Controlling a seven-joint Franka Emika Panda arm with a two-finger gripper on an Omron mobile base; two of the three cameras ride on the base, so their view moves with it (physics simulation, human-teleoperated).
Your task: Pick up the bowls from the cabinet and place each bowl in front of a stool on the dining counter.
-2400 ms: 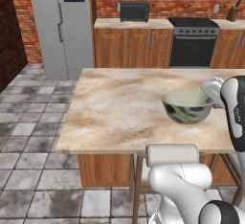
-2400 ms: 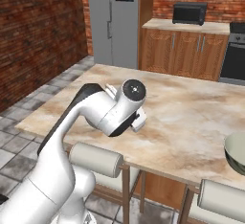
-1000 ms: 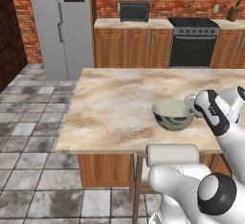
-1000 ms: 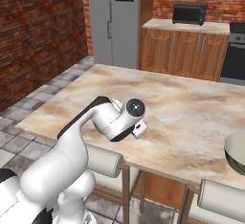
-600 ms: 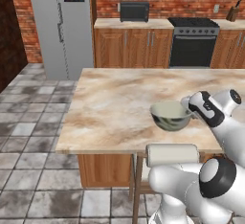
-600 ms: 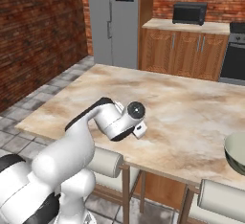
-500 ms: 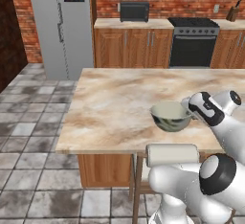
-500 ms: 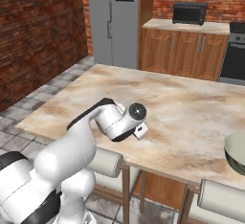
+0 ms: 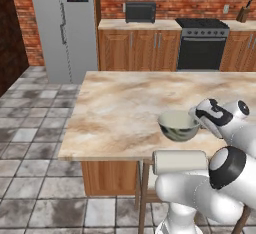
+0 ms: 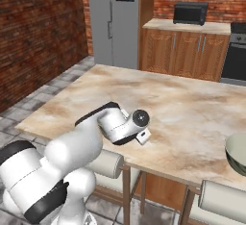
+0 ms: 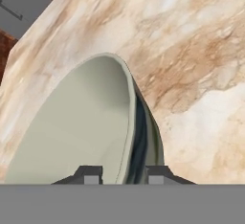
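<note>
One bowl (image 9: 178, 125) sits low over the marbled surface (image 9: 120, 113), just beyond the stool (image 9: 179, 161); we see the claw (image 11: 123, 174) clamped on its rim, which runs straight away from the claw.

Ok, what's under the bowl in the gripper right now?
The dining counter, near its front edge. The bowl, pinched at its rim by the gripper, hides its own foot, so contact with the stone can't be confirmed.

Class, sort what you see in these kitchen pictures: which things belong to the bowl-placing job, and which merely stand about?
Job: grey-green ceramic bowl gripped by its rim; gripper; marbled stone dining counter; cream-cushioned wooden stool; second bowl.
Standing about: black microwave; grey fridge; black oven.
</note>
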